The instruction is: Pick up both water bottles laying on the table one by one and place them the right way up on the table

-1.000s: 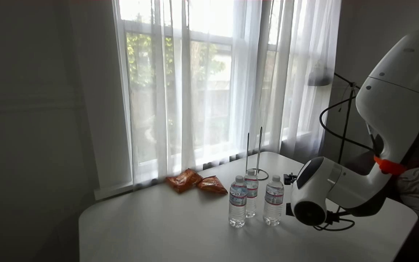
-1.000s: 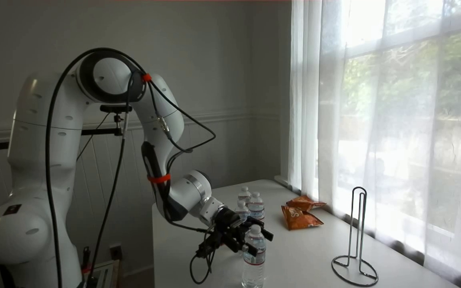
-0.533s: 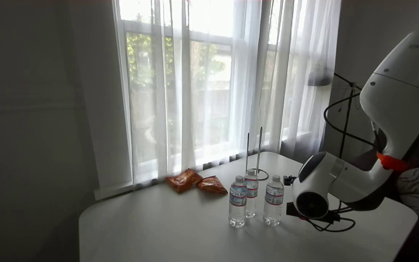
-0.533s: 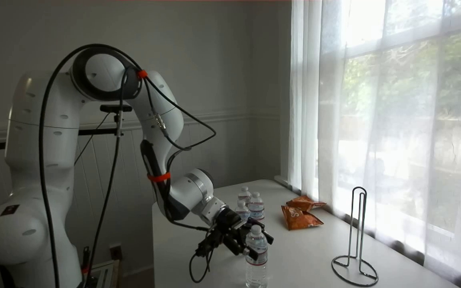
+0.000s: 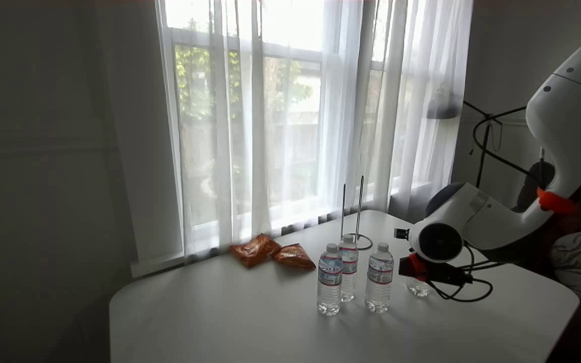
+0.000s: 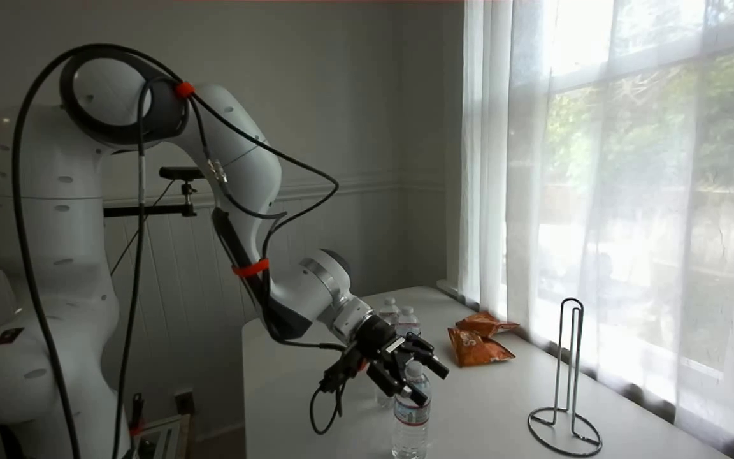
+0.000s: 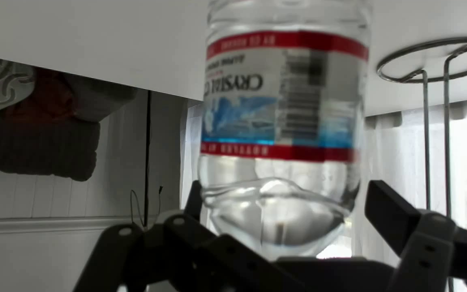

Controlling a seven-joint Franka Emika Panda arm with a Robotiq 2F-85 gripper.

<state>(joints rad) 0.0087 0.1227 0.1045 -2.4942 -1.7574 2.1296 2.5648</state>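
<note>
Since all four bottles (image 5: 330, 282) stand upright on the bench (image 5: 220, 322), righting looks done. At lower centre, the end effector (image 6: 431, 385) gapes, gripping nothing; only withdrawal seems left.

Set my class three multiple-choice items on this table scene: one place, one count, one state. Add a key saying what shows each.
1. Where is the wire stand?
A) On the table, near the curtain
B) On the floor
C) Hanging on the wall

2. How many orange packets lie on the table?
A) Five
B) One
C) Two

3. In an exterior view three water bottles show nearly whole; how are they posed?
A) On their sides
B) Upright
C) Upside down

1: A, both exterior views show it standing there.
2: C, both exterior views show two.
3: B, their pale caps are uppermost.
</note>
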